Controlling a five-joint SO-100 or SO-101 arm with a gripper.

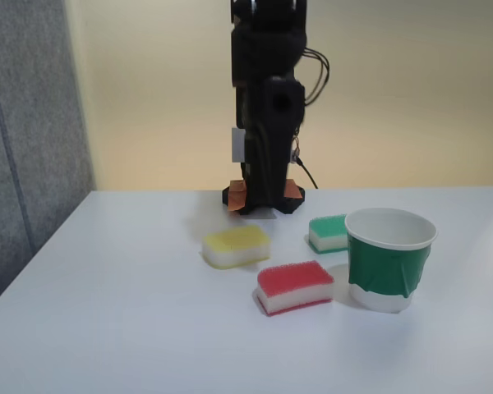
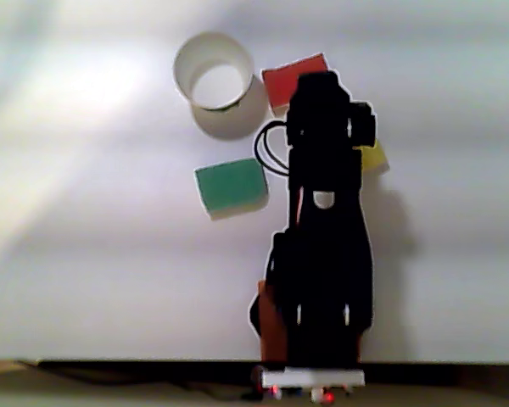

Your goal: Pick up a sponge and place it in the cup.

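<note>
The red-topped sponge (image 1: 294,286) (image 2: 293,78) lies flat on the white table, just left of the cup in the fixed view. The green paper cup (image 1: 386,267) (image 2: 183,64) stands upright with nothing inside. My black arm (image 1: 267,98) (image 2: 322,237) stands folded over its base at the back of the table. The gripper (image 1: 264,193) hangs down in front of the base, well behind the sponge and touching nothing. Its jaws are too dark to make out. In the other view the arm covers one corner of the sponge.
A yellow-topped sponge (image 1: 236,245) (image 2: 373,157) lies in front of the base. A green-topped sponge (image 1: 329,232) (image 2: 231,186) sits behind the cup. A grey partition (image 1: 25,123) stands along the table's left edge in the fixed view.
</note>
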